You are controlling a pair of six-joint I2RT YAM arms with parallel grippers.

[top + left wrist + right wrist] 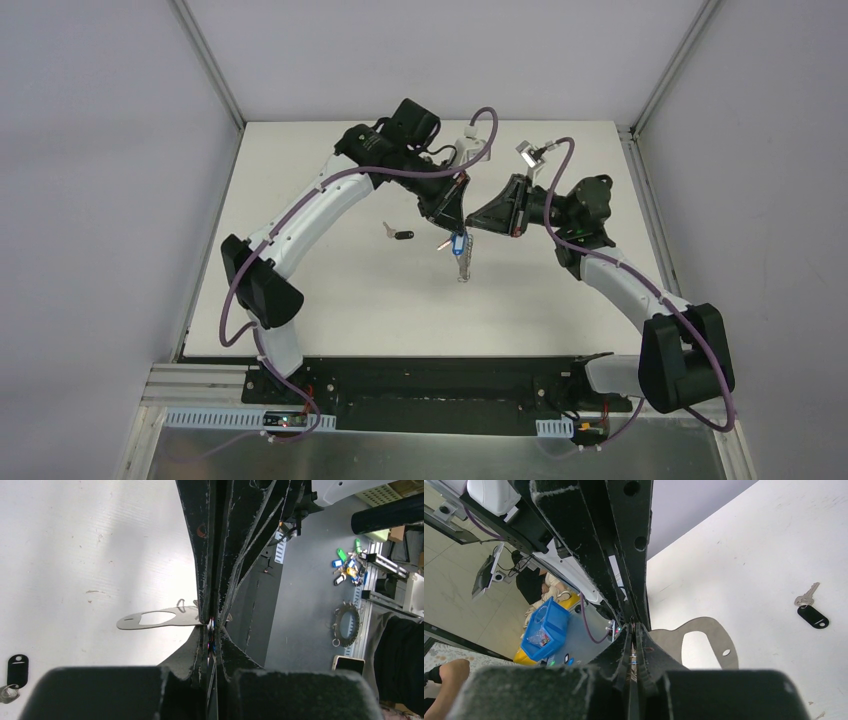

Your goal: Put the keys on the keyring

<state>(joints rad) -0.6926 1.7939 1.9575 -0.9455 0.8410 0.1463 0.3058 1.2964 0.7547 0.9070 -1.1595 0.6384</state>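
Observation:
My left gripper [453,222] and right gripper [472,224] meet tip to tip above the middle of the table, both shut. The blue-tag key [459,244] hangs just below them, with silvery metal [463,268] dangling under it. In the left wrist view thin ring wire with a blue glint [210,630] is pinched between my fingers. In the right wrist view a thin metal piece [632,656] is pinched; I take it for part of the keyring, whose pale loop I cannot make out. The black-headed key [398,234] lies on the table to the left and also shows in the right wrist view [810,611].
The white table [330,300] is walled by grey panels on three sides. Grey gripper shadows fall on it [155,619]. The black base rail [440,385] runs along the near edge. Off the table are a blue bin [544,627] and a spare ring of keys [347,625].

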